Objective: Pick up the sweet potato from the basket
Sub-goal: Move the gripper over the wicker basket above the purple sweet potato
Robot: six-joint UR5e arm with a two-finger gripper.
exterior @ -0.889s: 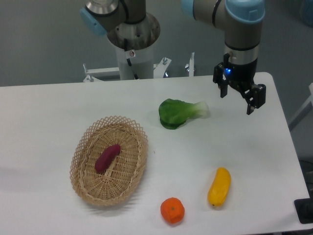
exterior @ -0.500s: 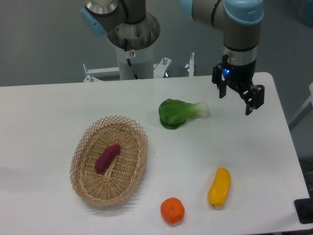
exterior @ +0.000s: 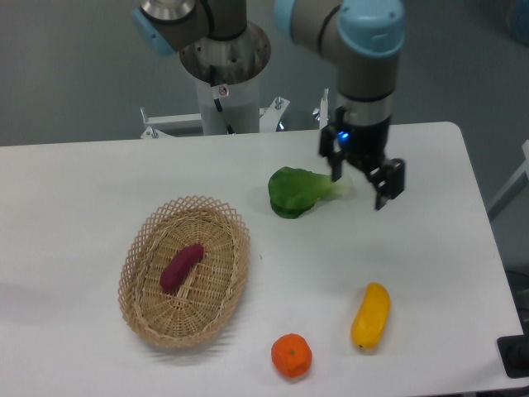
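Your sweet potato (exterior: 182, 267) lies inside the basket (exterior: 142, 319), a little left of its middle. Its long axis runs on a diagonal, with one tapered end up and to the right and the other down and to the left. You will find no readable writing or label on it or on the basket. The basket sits on the left part of the table (exterior: 91, 186).

To the upper right of the basket, apart from it, lies a green leafy vegetable (exterior: 296, 192). Your gripper (exterior: 364, 179) hangs over that vegetable's pale stem end, well apart from the basket, with its two fingers spread and nothing between them. Near the front edge you have an orange (exterior: 291, 356), with a yellow vegetable (exterior: 370, 315) to its right.
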